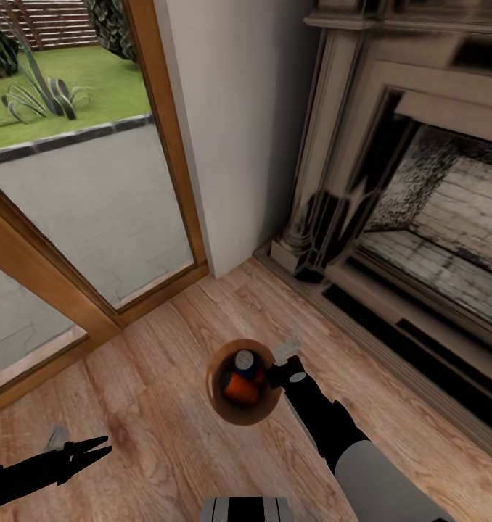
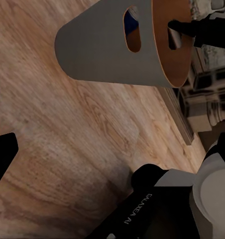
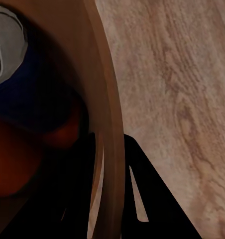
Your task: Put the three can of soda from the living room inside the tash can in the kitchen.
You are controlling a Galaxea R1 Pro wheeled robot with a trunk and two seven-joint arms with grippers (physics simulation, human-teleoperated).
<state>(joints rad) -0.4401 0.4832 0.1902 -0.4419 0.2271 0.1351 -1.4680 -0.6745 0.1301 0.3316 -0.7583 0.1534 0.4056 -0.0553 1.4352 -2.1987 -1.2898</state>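
Observation:
The tash can (image 1: 224, 406), a round copper-toned bin, hangs over the wood floor of the living room in front of my trunk. My right gripper (image 1: 279, 373) is shut on its rim, one finger inside and one outside (image 3: 142, 194). Inside lie a dark blue can of soda (image 1: 246, 360) with a silvery top and an orange one (image 1: 240, 389). In the right wrist view the blue can (image 3: 23, 84) rests above the orange can (image 3: 18, 159). In the left wrist view the bin (image 2: 112, 55) looks grey outside and tilted. My left gripper (image 1: 101, 446) is open and empty, low at the left.
A carved dark fireplace surround (image 1: 347, 181) with a brick hearth stands close on the right. A white wall corner (image 1: 231, 130) is straight ahead. A wood-framed glass door (image 1: 93, 196) to the garden fills the left. Bare wood floor (image 1: 152, 362) lies around the bin.

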